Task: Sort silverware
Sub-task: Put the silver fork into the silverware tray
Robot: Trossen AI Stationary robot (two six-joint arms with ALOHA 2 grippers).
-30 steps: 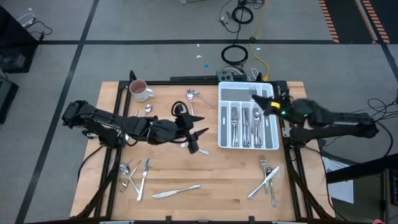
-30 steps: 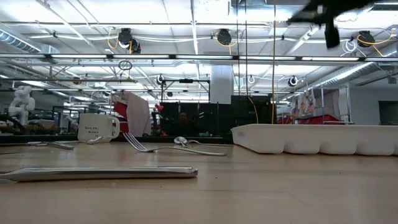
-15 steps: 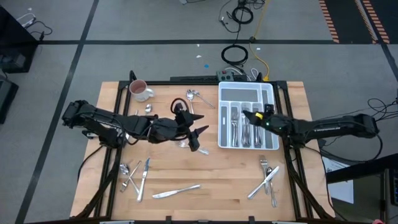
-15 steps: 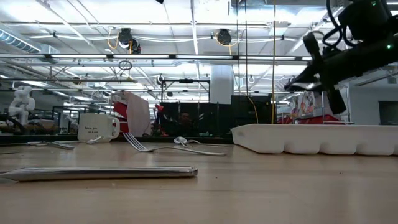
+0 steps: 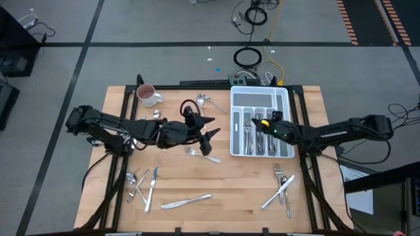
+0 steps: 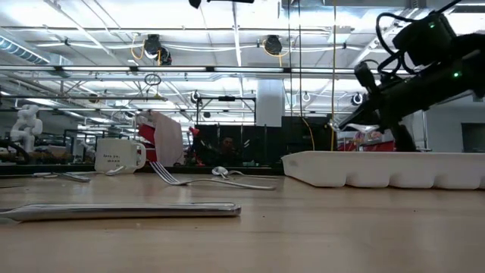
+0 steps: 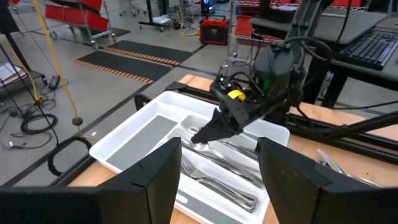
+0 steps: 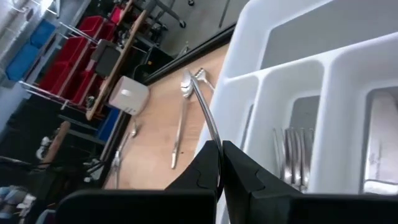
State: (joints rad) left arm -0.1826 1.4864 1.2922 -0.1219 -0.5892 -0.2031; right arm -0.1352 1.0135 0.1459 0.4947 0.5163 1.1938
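One thin silver utensil [image 8: 205, 112] is being gripped by the right gripper [image 5: 257, 122] over the white tray [image 5: 283, 105]; the left gripper [image 5: 209, 129] is being held spread open mid-table. No writing is legible.

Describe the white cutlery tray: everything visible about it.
The white tray looks like moulded plastic, rectangular with rounded corners, sitting flat on the wooden table at its far right side. One crosswise compartment at the far end looks empty; the long parallel compartments hold silverware, forks among them. The right gripper hangs over those long compartments, fingers shut on a slim silver utensil. The left gripper is apart from it.
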